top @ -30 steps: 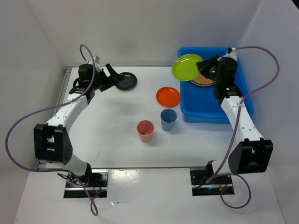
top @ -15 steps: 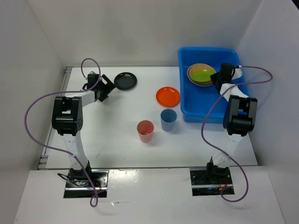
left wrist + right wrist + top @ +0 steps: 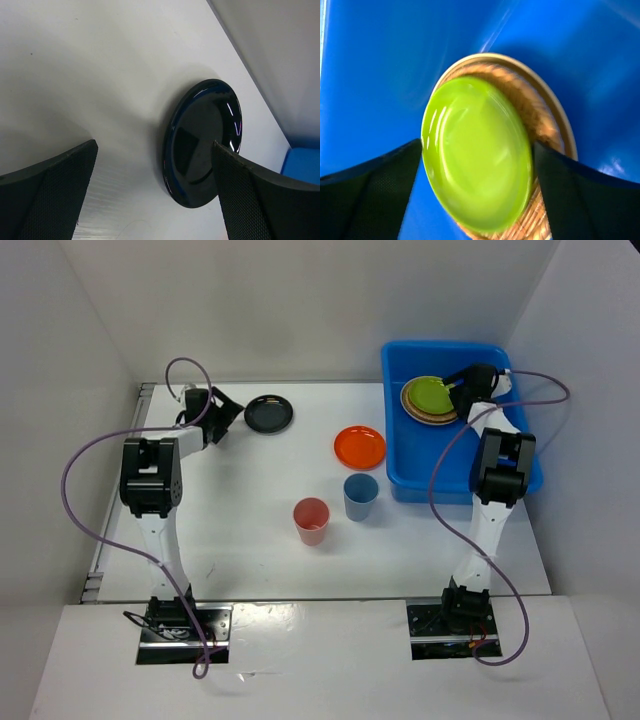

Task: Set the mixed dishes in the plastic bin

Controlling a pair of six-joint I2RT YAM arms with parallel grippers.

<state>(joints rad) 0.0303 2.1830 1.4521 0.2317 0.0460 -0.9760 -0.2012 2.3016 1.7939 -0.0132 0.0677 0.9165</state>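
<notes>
While holding nothing at far left, points the left gripper (image 3: 228,408), fingers (image 3: 45,200) spread wide, at the black plate (image 3: 268,413) lying flat on the table (image 3: 250,490) just ahead. Leaves the pink cup (image 3: 311,520), blue cup (image 3: 361,496) and orange plate (image 3: 360,446) mid-table, outside the blue plastic bin (image 3: 430,455) at right. Hangs the right gripper (image 3: 458,390) inside the bin, fingers (image 3: 580,200) wide apart and gripping nothing, over the lime green plate (image 3: 432,395) lying on a woven tray (image 3: 545,125); appears to be finishing that drop-off, and next needs a clean lift out plus a careful pinch on the black plate's thin rim.
</notes>
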